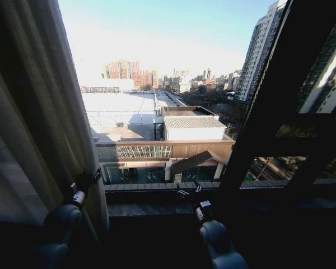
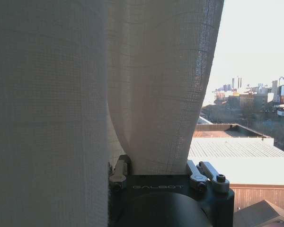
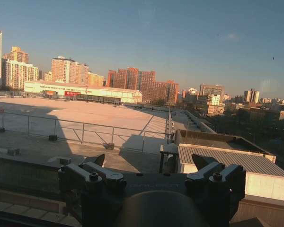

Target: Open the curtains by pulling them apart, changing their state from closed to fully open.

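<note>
Left claw (image 1: 94,176) is closing on a fold of the sheer left curtain (image 1: 33,129); it should then pull steadily outward, staying closed. Right claw (image 1: 186,190) hovers open near the window sill (image 1: 157,208).

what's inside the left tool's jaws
A fold of the sheer curtain runs down between the left tool jaws. The fabric hides the fingertips, so actual grip is unclear.
</note>
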